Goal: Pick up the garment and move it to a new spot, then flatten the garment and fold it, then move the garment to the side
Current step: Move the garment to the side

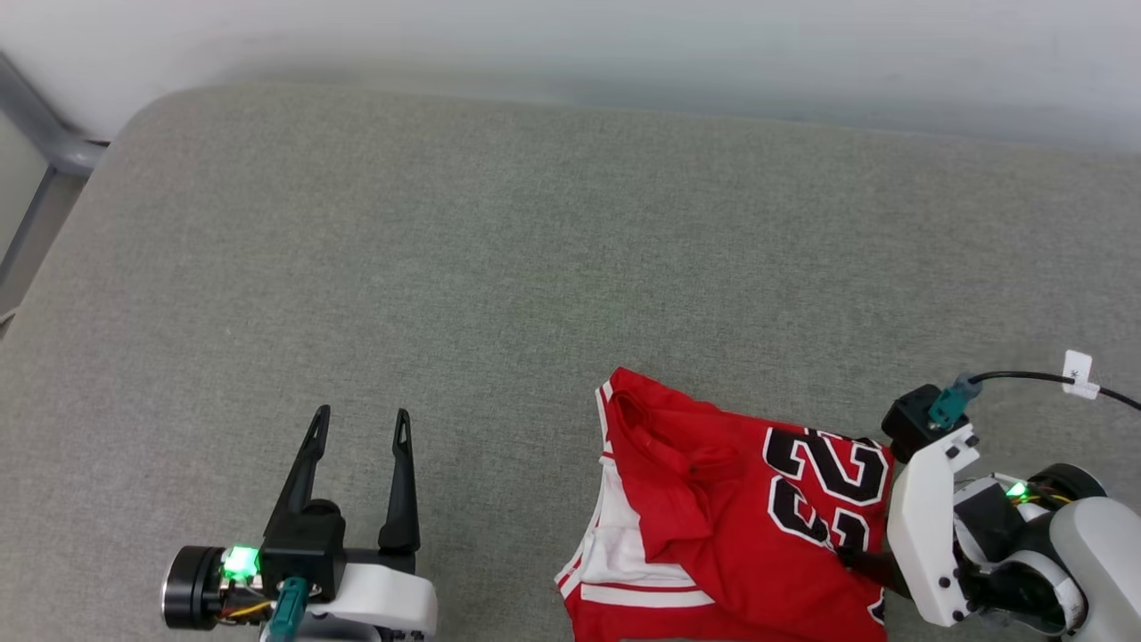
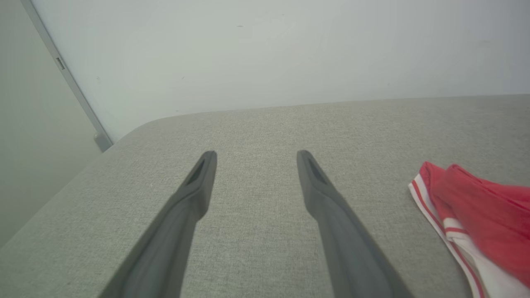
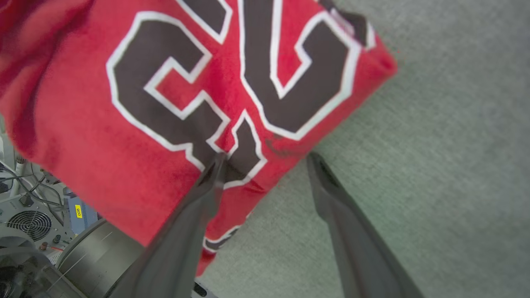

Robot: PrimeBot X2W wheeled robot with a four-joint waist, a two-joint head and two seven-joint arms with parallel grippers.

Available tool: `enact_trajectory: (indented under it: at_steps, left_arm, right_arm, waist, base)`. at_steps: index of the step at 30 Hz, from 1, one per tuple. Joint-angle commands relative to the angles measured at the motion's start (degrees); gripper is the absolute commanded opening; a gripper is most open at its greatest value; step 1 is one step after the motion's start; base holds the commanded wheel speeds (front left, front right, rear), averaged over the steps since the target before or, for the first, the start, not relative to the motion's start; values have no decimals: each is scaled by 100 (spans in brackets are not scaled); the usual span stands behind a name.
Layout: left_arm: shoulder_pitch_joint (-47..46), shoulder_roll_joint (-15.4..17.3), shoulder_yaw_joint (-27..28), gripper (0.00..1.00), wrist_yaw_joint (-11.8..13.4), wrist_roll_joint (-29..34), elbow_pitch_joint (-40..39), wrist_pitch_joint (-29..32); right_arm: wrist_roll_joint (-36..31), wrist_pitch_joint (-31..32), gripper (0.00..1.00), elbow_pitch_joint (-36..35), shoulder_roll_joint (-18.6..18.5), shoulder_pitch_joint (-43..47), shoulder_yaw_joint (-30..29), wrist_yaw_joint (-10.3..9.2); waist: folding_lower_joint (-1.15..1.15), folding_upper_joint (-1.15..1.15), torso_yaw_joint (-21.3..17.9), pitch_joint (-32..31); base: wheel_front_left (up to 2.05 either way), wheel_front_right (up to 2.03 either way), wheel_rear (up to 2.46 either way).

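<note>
The garment (image 1: 731,508), a red jersey with white trim and black white-outlined numbers, lies crumpled on the grey padded surface (image 1: 446,250) at the lower right of centre, running off the head view's bottom edge. My right gripper (image 1: 860,563) is at its right edge, open. In the right wrist view its fingers (image 3: 267,159) straddle the garment's (image 3: 207,82) edge, one over the print, the other over bare surface. My left gripper (image 1: 361,415) rests open and empty at the lower left, well apart from the cloth. The left wrist view shows the left gripper (image 2: 256,155) with the garment's striped trim (image 2: 476,207) off to its right.
A pale wall (image 1: 624,45) backs the surface. A grey metal frame (image 1: 45,152) stands at the far left corner. A black cable with a white tag (image 1: 1077,374) trails from my right wrist. Below the surface's near edge sit a fan unit and cables (image 3: 29,223).
</note>
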Motion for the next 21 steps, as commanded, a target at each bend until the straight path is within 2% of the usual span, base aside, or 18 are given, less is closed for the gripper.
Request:
enact_trajectory:
  at_steps: [1, 10, 11, 12, 13, 21]
  left_arm:
    - [-97, -3, -8, 100, -20, 7, -15, -12]
    - [-198, -37, -25, 100, -23, 0, 7, -12]
    - [-198, -38, -17, 100, -20, -1, 11, -12]
    - [-200, -37, -8, 100, -16, -1, 16, -12]
    - [-205, -38, -5, 100, -13, -1, 20, -12]
    - [-158, -26, 16, 100, -15, 10, 58, -12]
  right_arm:
    - [-11, -6, 100, 61, 25, 99, 56, -5]
    - [-102, -339, 100, 658, 132, 296, 661, -4]
    - [-82, -410, 75, 677, 144, 261, 703, -4]
    - [-91, -511, 22, 685, 153, 199, 712, -4]
    - [-120, -597, 0, 686, 146, 124, 736, -4]
    - [-121, -1332, 0, 658, 54, -314, 757, -9]
  waist:
    - [0, 0, 43, 51]
    - [0, 0, 129, 194]
    - [0, 0, 127, 196]
    - [0, 0, 121, 198]
    - [0, 0, 114, 197]
    - [0, 0, 3, 119]
  base:
    - [0, 0, 0]
    - [0, 0, 0]
    - [0, 0, 0]
    - [0, 0, 0]
    - [0, 0, 0]
    - [0, 0, 0]
